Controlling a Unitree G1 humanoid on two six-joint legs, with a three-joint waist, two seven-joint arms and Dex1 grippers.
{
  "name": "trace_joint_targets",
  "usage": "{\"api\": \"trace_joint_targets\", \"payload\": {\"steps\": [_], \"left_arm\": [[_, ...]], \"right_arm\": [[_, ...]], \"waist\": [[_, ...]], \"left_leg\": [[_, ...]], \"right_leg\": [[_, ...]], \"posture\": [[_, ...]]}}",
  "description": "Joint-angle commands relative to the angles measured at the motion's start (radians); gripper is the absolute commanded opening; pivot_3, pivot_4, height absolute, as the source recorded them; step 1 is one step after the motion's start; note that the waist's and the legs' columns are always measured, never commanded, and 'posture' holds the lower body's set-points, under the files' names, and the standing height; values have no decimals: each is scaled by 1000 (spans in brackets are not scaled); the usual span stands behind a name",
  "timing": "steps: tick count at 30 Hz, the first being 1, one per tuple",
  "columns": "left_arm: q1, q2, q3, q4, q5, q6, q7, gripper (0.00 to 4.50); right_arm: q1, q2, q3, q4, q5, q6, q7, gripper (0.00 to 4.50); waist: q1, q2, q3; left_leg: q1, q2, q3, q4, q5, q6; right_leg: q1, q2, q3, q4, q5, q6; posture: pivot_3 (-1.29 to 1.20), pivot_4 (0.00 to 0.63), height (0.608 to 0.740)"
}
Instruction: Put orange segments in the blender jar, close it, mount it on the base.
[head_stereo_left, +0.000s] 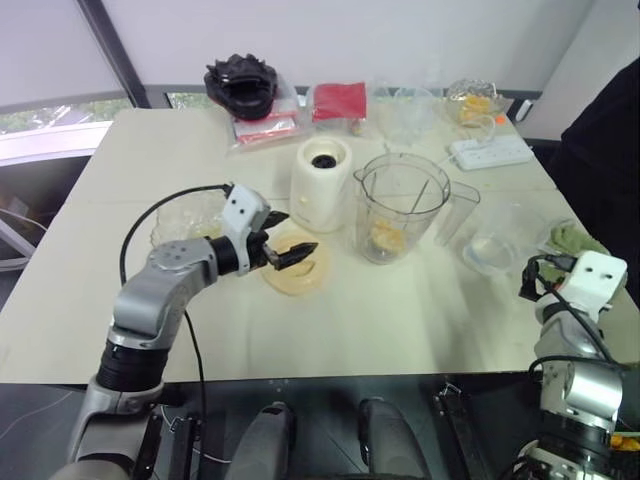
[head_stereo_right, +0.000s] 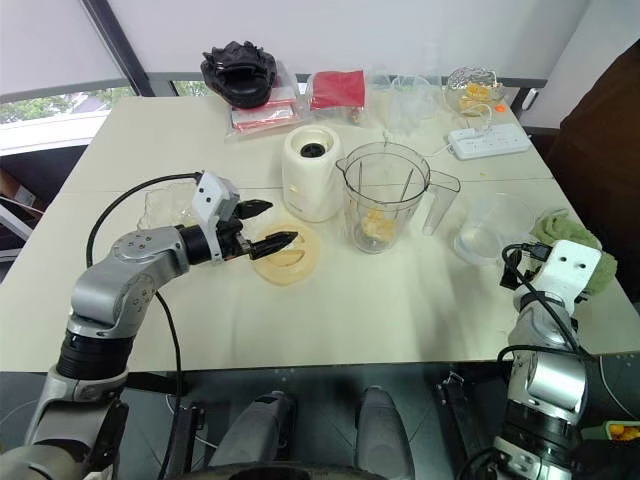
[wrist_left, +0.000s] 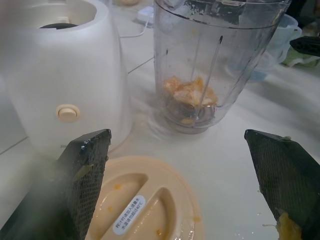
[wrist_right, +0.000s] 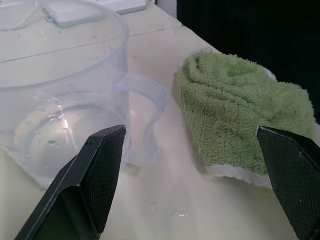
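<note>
Segments in jar, so lid step. Left claw spread wide, empty; lid just under it. Next: drop, pinch lid rim. Right claw spread, empty.

Soft, even daylight fills my head view, coming from the window at ten o'clock and through the pale blind at twelve. The table is bright, with only faint, soft-edged shadows at the foot of the blender jar and base. At my right wrist, small glints sit in the clear jug, and one o'clock falls to black.
</note>
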Motion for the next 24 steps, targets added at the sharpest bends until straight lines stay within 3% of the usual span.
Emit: {"api": "trace_joint_targets", "payload": {"steps": [1,24], "left_arm": [[4,12,10,-47,-16,0,9,4448],[8,15,10,-60,-19,-2,32,4448]], "right_arm": [[-28,-17,-6,23,-1,-40,-6,4299],[-134,-98,-12,254,-2,-177,-15,4299]], "waist": [[-1,0,0],[-3,0,0]], "left_leg": [[0,0,0,0,0,0],[0,0,0,0,0,0]], "right_leg": [[0,0,0,0,0,0],[0,0,0,0,0,0]], "posture": [[0,150,740],[0,150,740]]}}
